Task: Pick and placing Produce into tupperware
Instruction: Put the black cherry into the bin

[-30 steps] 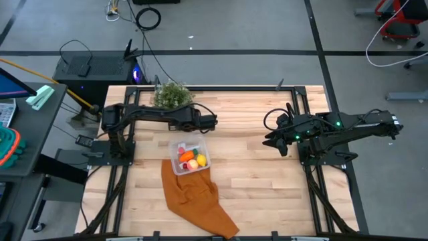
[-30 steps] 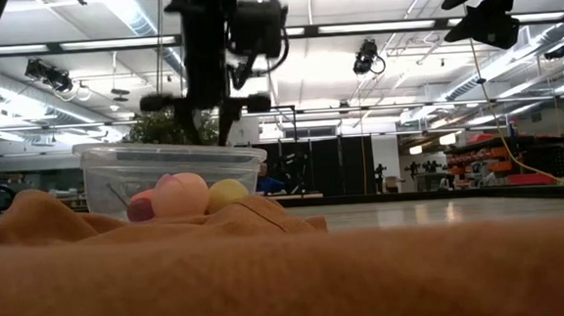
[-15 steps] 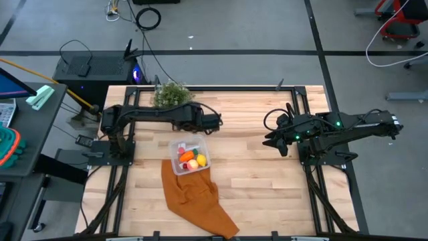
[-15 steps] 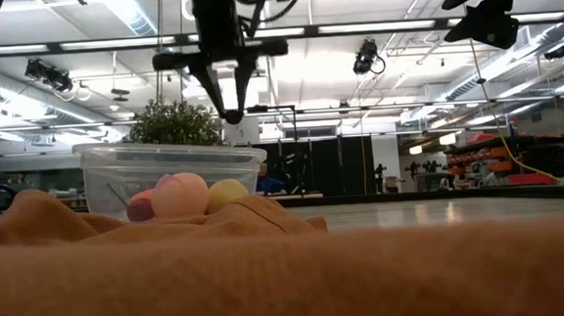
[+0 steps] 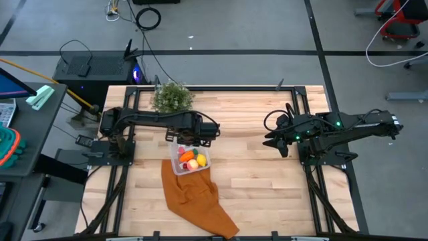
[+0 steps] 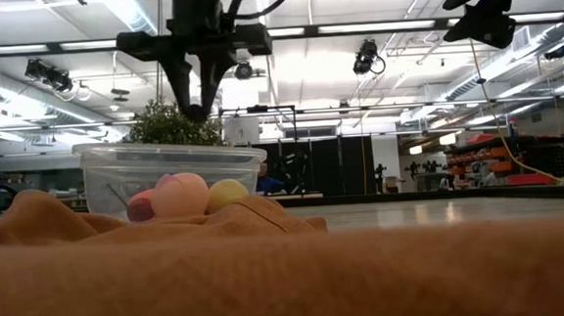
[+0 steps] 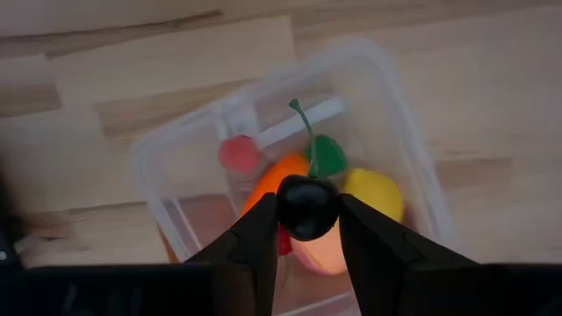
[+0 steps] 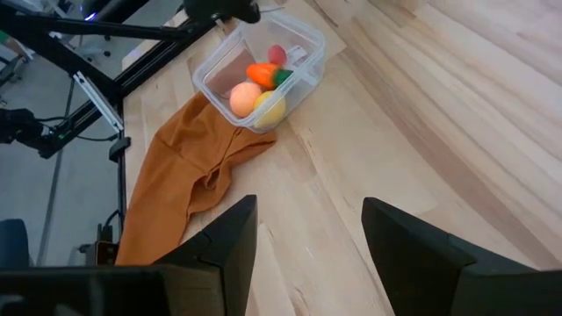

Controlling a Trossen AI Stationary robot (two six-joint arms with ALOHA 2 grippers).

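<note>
Big wood table (image 5: 254, 167), rust cloth (image 5: 197, 201) lying on it w/ the clear tupperware (image 5: 189, 156) sitting at the cloth's far end. Bushy green plant (image 5: 172, 96) stands near the back edge.

Left gripper (image 7: 307, 230) hangs right over the tupperware, fingers (image 7: 256, 246) squeezed on a small dark cherry (image 7: 306, 205) w/ a green stem. Right gripper (image 5: 273, 142) waits well off to the side, up above the table, fingers apart w/ nothing between them.

Inside the box already: orange carrot (image 7: 279, 178) w/ green tip, yellow lemon (image 7: 376, 195), peach-colored ball (image 8: 245, 97), small red piece (image 7: 237, 154). Looks like most of the produce is in, the cherry is the one going in now.

How to do this bit well, I think: keep the cherry over the middle of the box, not near the rim. Go down a bit so it doesn't bounce off the other fruit & hop out. Then let go slow & lift straight up, don't bump the box wall.

Where it is: cherry is between the left fingers, straight above the carrot & lemon, not touching them yet
</note>
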